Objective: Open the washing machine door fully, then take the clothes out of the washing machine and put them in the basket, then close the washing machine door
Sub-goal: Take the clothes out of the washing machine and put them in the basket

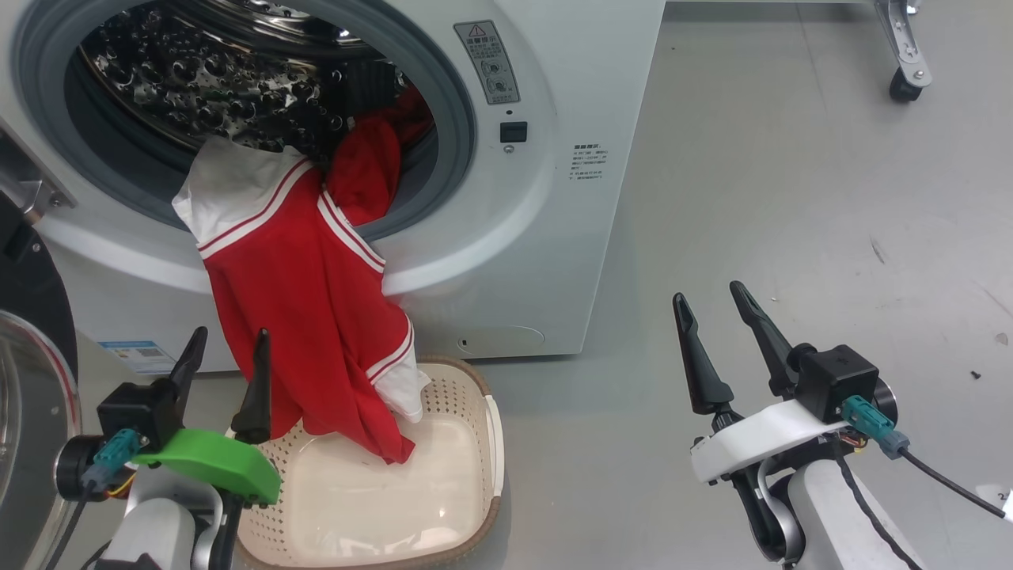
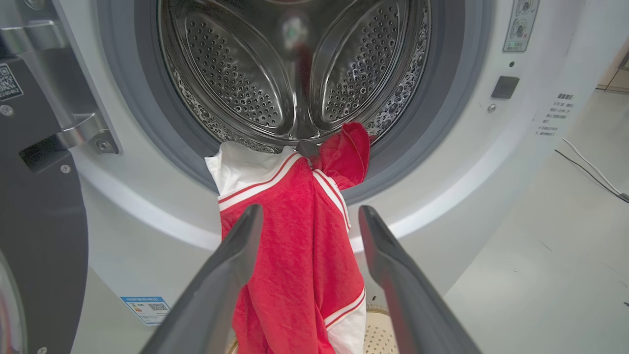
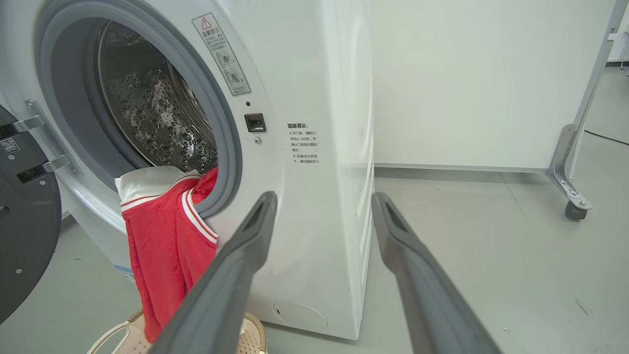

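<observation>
Midway out of the drum (image 2: 245, 83), the clothes (image 1: 301, 317), a bright red garment with white stripe trim, drape over the grey gasket (image 1: 455, 111) of the washing machine (image 1: 570, 237) and hang down its white front, the lower end reaching into the basket (image 1: 495, 443), which sits on the floor (image 1: 791, 198) just in front of the machine. The washing machine door (image 1: 32, 301) stands swung open at the left, its black rim and glass bowl at the edge of the head view. The left gripper (image 1: 229, 336) hovers just beside the hanging fabric, above the basket's near left corner, jaws spread wide and empty; the right gripper (image 1: 707, 294) hangs well apart to the right over the grey floor, its jaws likewise wide apart and gripping nothing
</observation>
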